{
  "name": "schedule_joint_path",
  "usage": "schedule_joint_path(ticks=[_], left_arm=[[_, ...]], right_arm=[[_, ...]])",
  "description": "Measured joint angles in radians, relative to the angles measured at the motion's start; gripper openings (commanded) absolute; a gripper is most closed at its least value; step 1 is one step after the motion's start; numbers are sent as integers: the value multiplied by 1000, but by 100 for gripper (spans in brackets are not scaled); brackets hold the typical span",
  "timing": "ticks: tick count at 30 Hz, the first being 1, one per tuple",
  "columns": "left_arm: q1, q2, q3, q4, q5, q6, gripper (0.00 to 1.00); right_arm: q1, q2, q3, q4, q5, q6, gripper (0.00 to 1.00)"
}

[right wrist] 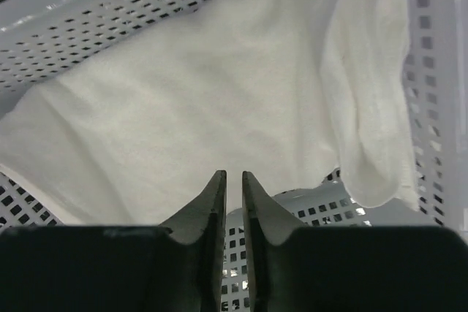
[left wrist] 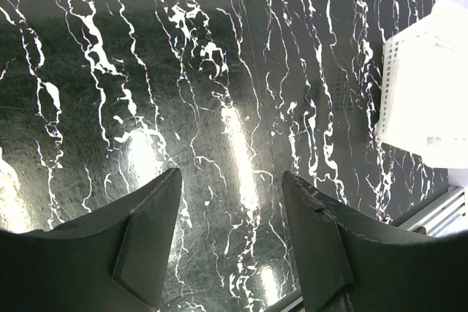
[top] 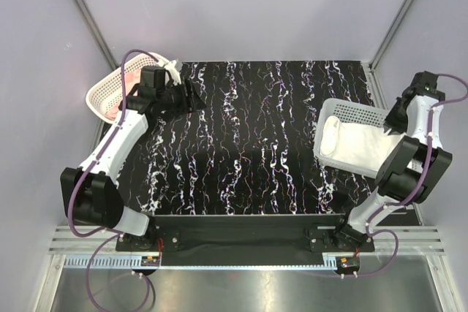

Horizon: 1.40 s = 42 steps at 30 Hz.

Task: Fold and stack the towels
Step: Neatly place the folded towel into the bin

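Cream towel fills basket — right fingers apparently empty, nearly shut; left fingers spread.

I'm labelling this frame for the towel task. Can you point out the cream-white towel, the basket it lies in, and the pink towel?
cream-white towel [right wrist: 205,107]: right wrist view, its flat middle.
right basket [top: 358,115]: top view, its perforated far wall.
pink towel [top: 131,78]: top view, the part showing inside the left basket.

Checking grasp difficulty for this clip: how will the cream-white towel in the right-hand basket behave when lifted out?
The cream-white towel likely goes floppy: it already sags and bunches in folds against the basket wall. It probably drapes from one pinch point. Its napped surface suggests little slipping between the fingers.
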Motion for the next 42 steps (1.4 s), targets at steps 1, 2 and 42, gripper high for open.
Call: schedule_joint_path(ticks=[1,2,42], left_arm=[[0,-2,-4,0,0,2,63],[0,-5,-9,0,0,3,63],[-3,-74,-39,-25,-147,52,64]], right_arm=[[0,4,-19,2,-19,3,17],[0,11,-36,3,-34,6,16],[0,61,-228,211,395,-34,10]])
